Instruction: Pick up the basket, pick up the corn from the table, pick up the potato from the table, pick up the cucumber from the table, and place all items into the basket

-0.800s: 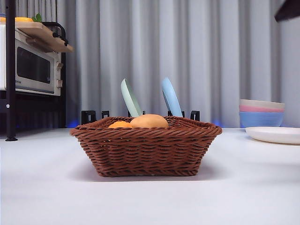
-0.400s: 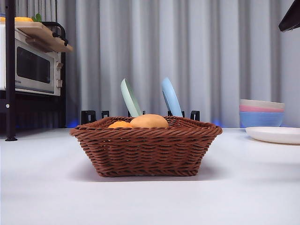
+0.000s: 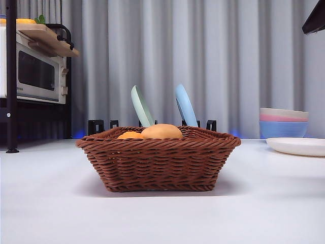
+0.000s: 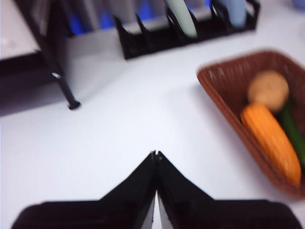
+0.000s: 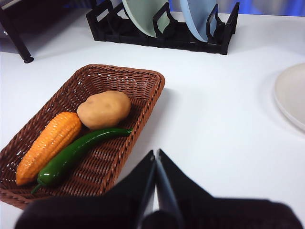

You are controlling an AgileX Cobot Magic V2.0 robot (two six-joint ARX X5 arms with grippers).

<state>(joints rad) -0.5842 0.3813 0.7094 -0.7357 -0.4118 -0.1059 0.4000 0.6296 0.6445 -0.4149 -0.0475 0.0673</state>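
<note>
The reddish-brown wicker basket (image 3: 158, 158) stands in the middle of the white table (image 3: 162, 218). In it lie the orange corn (image 5: 49, 145), the tan potato (image 5: 104, 109) and the dark green cucumber (image 5: 76, 152), side by side. The front view shows only the potato's top (image 3: 161, 131) and a bit of the corn (image 3: 130, 135) above the rim. My right gripper (image 5: 156, 157) is shut and empty, above the table beside the basket (image 5: 116, 157). My left gripper (image 4: 155, 156) is shut and empty, above bare table off the basket's (image 4: 224, 98) other side.
A black dish rack (image 3: 152, 125) with a pale green plate (image 3: 141, 107) and a blue plate (image 3: 186, 105) stands behind the basket. A microwave (image 3: 33, 71) on a black stand is at the back left. Stacked bowls (image 3: 283, 122) and a white plate (image 3: 298, 146) are at the right.
The black arm tip at the front view's top right corner has shifted slightly since a second ago. The basket and its contents have not moved.
</note>
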